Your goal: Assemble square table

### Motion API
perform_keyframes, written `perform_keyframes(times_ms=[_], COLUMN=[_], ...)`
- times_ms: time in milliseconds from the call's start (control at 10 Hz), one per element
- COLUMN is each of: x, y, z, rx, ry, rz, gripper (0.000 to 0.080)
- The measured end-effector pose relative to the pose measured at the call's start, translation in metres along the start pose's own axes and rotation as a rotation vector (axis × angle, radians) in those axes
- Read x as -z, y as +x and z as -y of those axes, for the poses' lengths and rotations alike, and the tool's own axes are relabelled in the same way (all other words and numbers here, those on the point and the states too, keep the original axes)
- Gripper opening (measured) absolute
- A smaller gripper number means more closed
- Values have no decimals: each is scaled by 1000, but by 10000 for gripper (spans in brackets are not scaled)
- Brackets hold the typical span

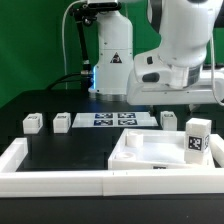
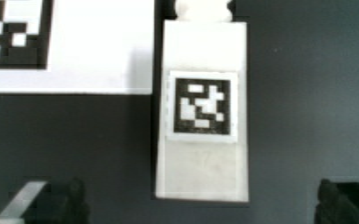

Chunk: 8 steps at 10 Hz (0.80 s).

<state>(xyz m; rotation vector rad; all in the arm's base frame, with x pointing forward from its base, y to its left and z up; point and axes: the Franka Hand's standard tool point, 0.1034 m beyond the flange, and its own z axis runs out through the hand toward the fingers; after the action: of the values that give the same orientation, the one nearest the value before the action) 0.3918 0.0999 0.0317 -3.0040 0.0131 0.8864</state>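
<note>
**— Where is your claw, and what is it doing?**
— My claw (image 2: 194, 205) is spread wide and grips nothing. In the wrist view its two dark fingertips (image 2: 41, 200) show one on either side of a small white rectangular plastic leg (image 2: 202, 110). Both stand well clear of it.

**— How does that leg lie?**
— It lies flat on the black worktop (image 2: 300, 100) with its black-and-white tag facing up at me and a short peg at one end. It is just beside the thin flat white marker board (image 2: 87, 80), and I cannot tell whether the two touch. In the exterior view the same leg (image 1: 168, 120) sits at the marker board's end toward the exterior view's right, below my white arm (image 1: 175, 45).

**— And the table's main piece?**
— The large white plastic square slab (image 1: 148, 152) lies flat on the worktop, near the camera and toward the exterior view's right. It is inside the long white rail (image 1: 50, 170) that borders the black surface. An upright tagged white leg (image 1: 196, 140) stands at the slab's corner toward the exterior view's right, with its tag facing the camera.

**— The remaining legs?**
— A pair of small white legs (image 1: 32, 123) (image 1: 61, 121) sits on the worktop toward the exterior view's left of the marker board. They are close together and apart from the slab.
</note>
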Motion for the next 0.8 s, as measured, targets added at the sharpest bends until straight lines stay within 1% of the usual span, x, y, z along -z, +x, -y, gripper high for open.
perform_keyframes(times_ms=[100, 200, 300, 400, 500, 600, 700, 800], x=[-3, -4, -7, -9, -12, -15, -16, -19], y=[0, 2, -3, -2, -6, -5, -5, -8], z=[-2, -3, -5, -6, -6, -4, -3, -3], rx=[-8, -12, -18, -24, -30, -31, -28, -27], ry=[0, 0, 0, -1, -5, -10, -11, -11], rz=[67, 99, 187, 229, 301, 330, 322, 325], gripper=[648, 648, 648, 648, 648, 648, 648, 648])
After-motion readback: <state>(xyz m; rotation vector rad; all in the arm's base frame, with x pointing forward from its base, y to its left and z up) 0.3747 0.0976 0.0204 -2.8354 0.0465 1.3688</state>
